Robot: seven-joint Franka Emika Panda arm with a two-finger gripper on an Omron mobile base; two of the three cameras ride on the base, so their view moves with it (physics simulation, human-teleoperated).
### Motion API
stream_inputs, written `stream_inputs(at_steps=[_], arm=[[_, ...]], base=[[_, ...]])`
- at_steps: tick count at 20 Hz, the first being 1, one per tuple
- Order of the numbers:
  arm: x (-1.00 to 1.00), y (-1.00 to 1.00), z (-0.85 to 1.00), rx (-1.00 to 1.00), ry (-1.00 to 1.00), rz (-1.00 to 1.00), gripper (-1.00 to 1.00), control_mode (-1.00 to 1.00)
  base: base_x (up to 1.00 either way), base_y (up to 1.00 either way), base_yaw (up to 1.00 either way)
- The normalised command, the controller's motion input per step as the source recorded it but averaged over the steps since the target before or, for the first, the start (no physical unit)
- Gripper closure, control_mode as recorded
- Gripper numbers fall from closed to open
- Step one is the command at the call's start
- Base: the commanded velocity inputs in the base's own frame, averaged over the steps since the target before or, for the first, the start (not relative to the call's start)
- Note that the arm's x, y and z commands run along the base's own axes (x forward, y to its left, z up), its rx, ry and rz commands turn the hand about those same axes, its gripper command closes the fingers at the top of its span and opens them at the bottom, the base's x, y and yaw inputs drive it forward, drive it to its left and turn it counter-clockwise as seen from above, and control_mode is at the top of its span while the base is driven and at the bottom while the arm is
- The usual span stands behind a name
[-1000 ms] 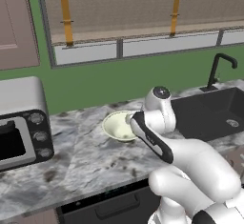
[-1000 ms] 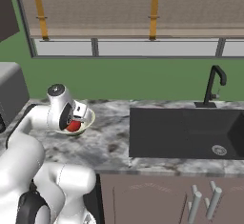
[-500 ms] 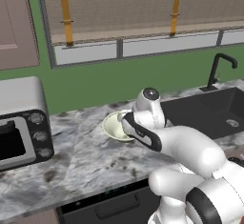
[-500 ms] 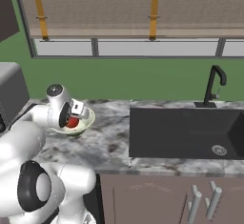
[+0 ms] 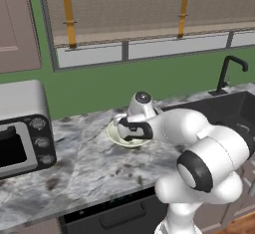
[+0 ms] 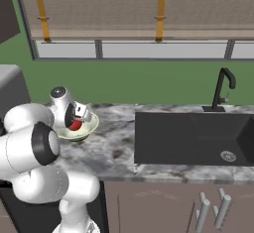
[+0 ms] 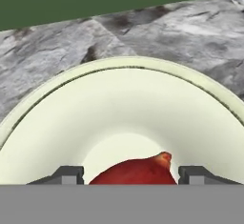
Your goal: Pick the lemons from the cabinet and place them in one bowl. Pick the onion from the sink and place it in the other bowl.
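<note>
A pale cream bowl (image 5: pixel 112 133) stands on the marble counter left of the sink (image 6: pixel 188 138). My gripper (image 6: pixel 74 123) reaches down into this bowl (image 6: pixel 90 126), shut on the red onion (image 6: pixel 75 125). In the hand view the onion (image 7: pixel 136 173) sits between my two dark fingertips (image 7: pixel 66 174), just above the bowl's floor (image 7: pixel 124 104). Whether it touches the floor I cannot tell. From the left, my gripper (image 5: pixel 130 134) hides the onion. A corner of the mauve cabinet (image 5: pixel 17 24) is at the upper left.
A silver microwave (image 5: pixel 20 128) stands on the counter to the far left. The black faucet (image 6: pixel 223 86) rises behind the sink. A green wall and a window run along the back. Marble counter (image 5: pixel 84 168) lies in front of the bowl.
The arm's elbow has swung forward and to the right while the hand stayed at the bowl. The onion remains between the fingers, slightly lower inside the bowl.
</note>
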Motion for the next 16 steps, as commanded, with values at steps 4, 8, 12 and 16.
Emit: stream_inputs(at_steps=[4,8,12,16], arm=[[0.23,0.25,-0.31,-0.01,0.01,-0.04,1.00,-1.00],[0.02,0.07,-0.33,0.00,0.01,-0.03,1.00,-1.00],[0.12,0.02,-0.14,0.00,-0.02,-0.01,1.00,-1.00],[0.46,-0.07,-0.03,0.00,0.00,0.01,1.00,-1.00]], base=[[0.00,0.00,0.00],[0.00,0.00,0.00],[0.00,0.00,0.00],[0.00,0.00,0.00]])
